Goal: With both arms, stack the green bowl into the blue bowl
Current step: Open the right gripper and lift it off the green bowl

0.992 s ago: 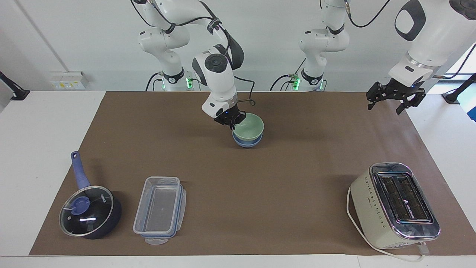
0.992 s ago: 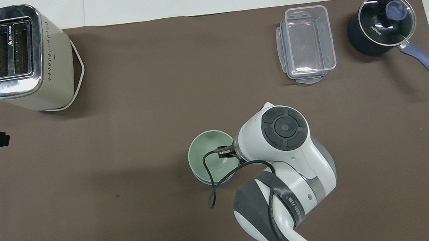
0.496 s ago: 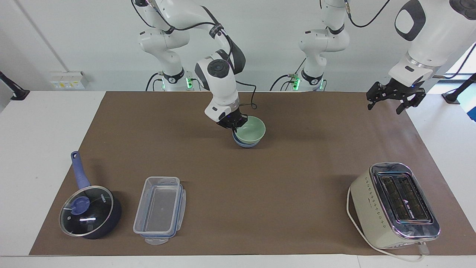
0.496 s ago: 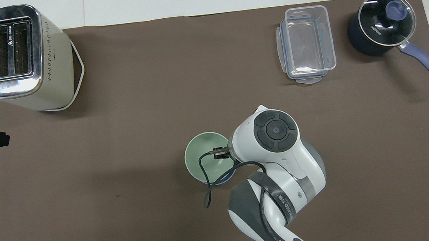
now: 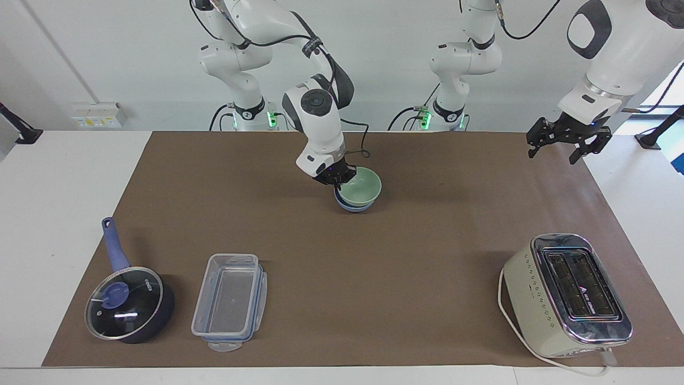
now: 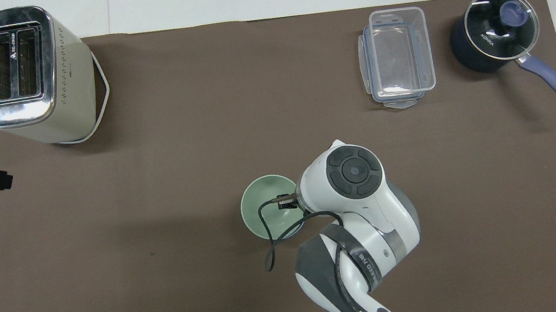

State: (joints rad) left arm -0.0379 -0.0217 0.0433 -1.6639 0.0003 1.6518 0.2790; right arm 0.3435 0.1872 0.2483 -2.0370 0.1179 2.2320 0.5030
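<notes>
The only legible writing was the word "KONKA" on the glass lid of the dark blue saucepan [image 6: 494, 30], which stood at the right arm's end of the table, farther from the robots than the bowls; the toaster [image 5: 567, 294] at the left arm's end carried a small logo on its top plate, too small to read, and lettering on the band around the right arm's forearm was cut off in the overhead view. The green bowl [image 5: 362, 186] sat nested in the blue bowl [image 5: 352, 205] near the middle of the brown mat [image 5: 374, 256], closer to the robots than the clear plastic container [image 5: 230, 302]. The right gripper [image 5: 336, 183] was clenched on the green bowl's rim, on the side toward the right arm's end of the table. In the overhead view the wrist housing hid the fingers and a black cable crossed the bowl, while only a thin sliver of the blue bowl showed beneath the green one. The left gripper [image 5: 553, 151] waited with its fingers spread apart and nothing in them, raised over the mat's edge at the left arm's end; in the overhead view only its black tip showed.
</notes>
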